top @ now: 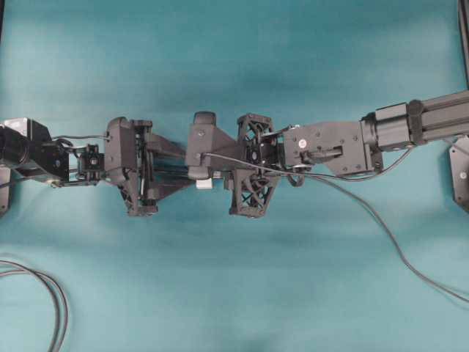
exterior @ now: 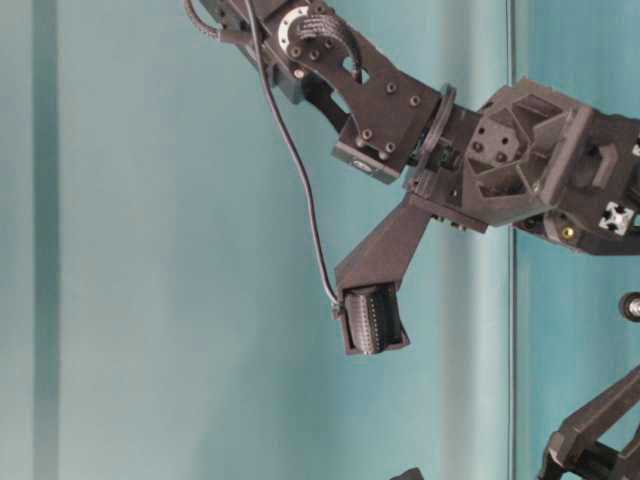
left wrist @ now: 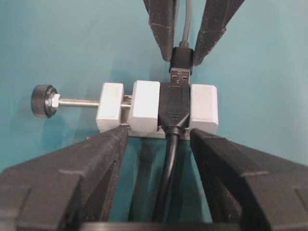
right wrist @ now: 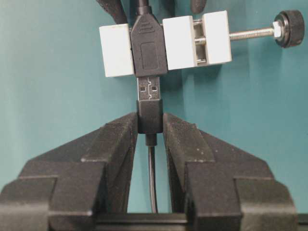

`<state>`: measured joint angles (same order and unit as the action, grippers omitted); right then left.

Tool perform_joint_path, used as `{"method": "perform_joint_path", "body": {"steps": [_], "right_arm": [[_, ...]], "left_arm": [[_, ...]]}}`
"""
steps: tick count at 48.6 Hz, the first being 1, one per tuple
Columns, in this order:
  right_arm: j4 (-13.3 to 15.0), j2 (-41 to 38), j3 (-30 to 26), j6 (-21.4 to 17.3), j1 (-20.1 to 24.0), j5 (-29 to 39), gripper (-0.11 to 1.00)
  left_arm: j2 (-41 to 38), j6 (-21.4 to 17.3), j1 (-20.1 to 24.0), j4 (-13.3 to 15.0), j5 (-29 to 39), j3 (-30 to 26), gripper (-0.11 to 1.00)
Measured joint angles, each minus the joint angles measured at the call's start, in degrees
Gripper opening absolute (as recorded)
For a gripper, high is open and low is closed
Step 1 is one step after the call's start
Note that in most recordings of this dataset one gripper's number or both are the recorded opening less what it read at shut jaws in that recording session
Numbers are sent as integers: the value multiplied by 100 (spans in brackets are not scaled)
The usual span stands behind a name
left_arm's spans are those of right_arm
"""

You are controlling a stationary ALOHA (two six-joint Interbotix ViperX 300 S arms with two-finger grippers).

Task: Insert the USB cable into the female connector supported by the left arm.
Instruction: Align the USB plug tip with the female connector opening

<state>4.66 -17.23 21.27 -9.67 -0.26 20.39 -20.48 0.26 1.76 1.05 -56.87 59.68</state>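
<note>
Right claw (right wrist: pixel 150 126) clamped on dark collar of USB plug (right wrist: pixel 149 91), cable (right wrist: pixel 152 185) trailing back between fingers. Silver plug tip straight ahead of claw, at mouth of black connector (right wrist: pixel 148 50); how deep, cannot tell. Connector gripped in white vise (left wrist: pixel 156 107). Left claw (left wrist: pixel 159 139) spread wide, fingers flanking vise, contact unclear. Teal table (top: pixel 220 293) below.

My USB cable (right wrist: pixel 149 115) ends in a silver plug with a dark collar, its tip just entering the black female connector (right wrist: pixel 149 50) clamped between white blocks.
</note>
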Motion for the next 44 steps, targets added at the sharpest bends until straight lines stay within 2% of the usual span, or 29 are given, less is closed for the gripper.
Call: {"method": "perform_joint_path", "body": {"steps": [44], "right_arm": [[0,-9,-114,132,9,97,22]], "left_arm": [[0,0,-35,0,26,0,65]]}}
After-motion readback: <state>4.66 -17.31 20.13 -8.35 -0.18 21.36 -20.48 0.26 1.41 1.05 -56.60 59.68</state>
